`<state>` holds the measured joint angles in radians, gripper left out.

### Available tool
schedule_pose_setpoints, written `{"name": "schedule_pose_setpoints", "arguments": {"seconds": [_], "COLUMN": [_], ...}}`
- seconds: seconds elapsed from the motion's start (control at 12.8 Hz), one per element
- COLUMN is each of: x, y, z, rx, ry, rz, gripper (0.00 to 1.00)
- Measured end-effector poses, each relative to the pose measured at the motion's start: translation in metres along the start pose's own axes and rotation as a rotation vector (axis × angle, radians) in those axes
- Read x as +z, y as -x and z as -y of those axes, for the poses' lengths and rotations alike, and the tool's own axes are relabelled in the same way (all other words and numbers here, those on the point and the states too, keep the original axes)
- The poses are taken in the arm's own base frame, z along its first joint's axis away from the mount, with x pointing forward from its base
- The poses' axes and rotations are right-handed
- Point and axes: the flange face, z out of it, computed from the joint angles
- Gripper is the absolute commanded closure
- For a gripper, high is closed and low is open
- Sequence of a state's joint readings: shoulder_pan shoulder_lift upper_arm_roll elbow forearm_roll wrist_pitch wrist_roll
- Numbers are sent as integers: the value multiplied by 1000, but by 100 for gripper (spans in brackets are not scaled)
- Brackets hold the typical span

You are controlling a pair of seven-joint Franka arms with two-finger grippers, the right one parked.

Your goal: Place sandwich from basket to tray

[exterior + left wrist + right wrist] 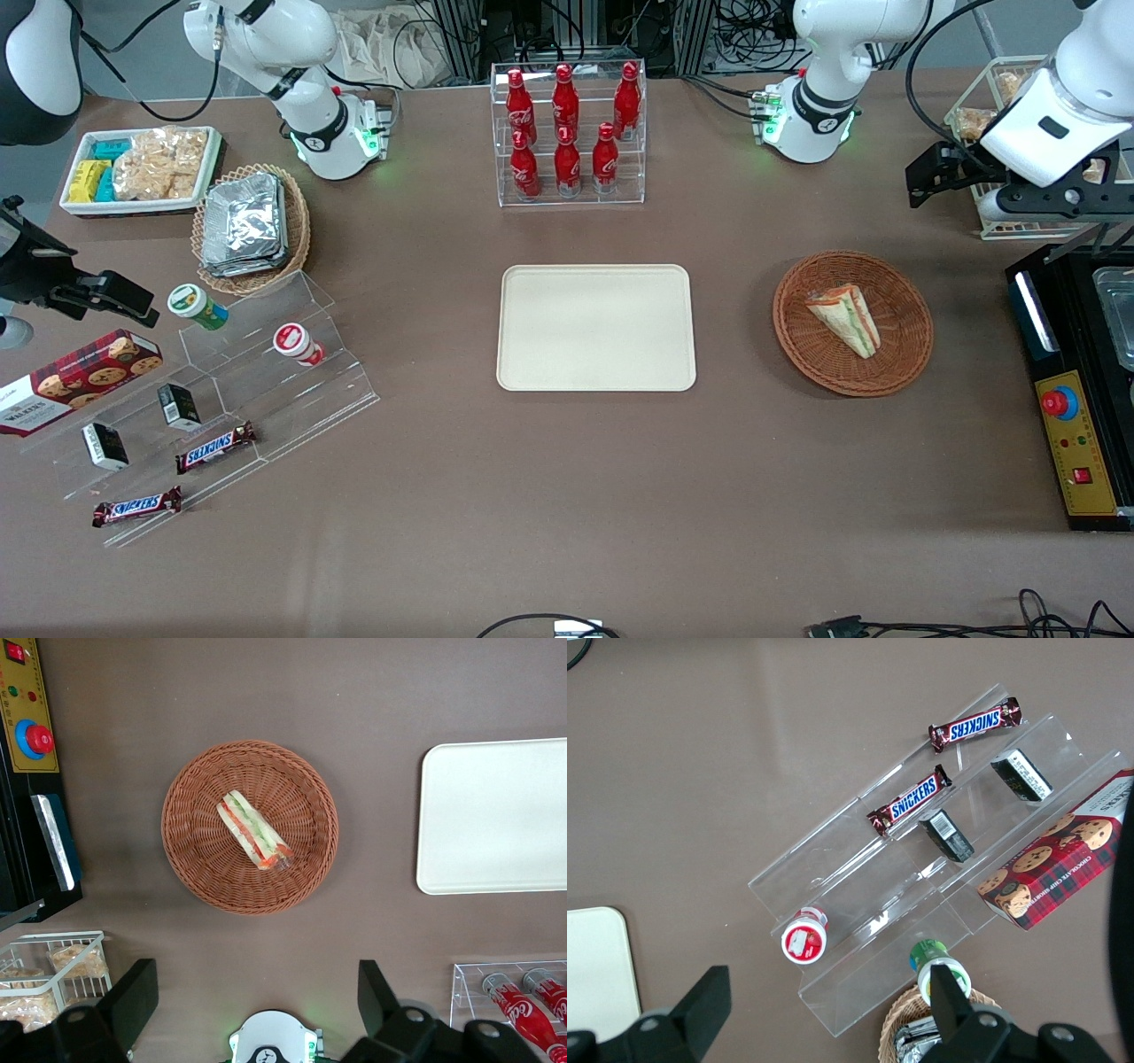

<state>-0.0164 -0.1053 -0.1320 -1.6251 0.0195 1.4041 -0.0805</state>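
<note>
"SNICKERS" is printed on two chocolate bars, and "WALKERS" on the cookie box.

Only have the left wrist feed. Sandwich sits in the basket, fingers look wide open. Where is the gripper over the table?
Observer: In the front view the gripper hangs high beside the white wire rack, farther from the front camera than the basket. It is well clear of the sandwich.
Operator: Tray is cut off for me. Anything on it?
Observer: No. The whole tray shows in the front view, and it is bare.
Operator: I see two bottles. More?
Observer: Six red bottles in all, in two rows, farther from the front camera than the tray.
</note>
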Motion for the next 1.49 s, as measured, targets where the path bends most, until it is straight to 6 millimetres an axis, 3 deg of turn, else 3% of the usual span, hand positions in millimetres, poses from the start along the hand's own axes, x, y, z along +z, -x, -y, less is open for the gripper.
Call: {"name": "schedule_pose_setpoints", "arguments": {"seconds": [0.78,1.02,1.49], "x": [2,6,11], "y": [-5,-1,15], "z": [2,9,73], "rx": [-10,-100,-319], "ry": [-5,-12,-2], "rz": [6,52,136], "gripper": [0,0,0]}}
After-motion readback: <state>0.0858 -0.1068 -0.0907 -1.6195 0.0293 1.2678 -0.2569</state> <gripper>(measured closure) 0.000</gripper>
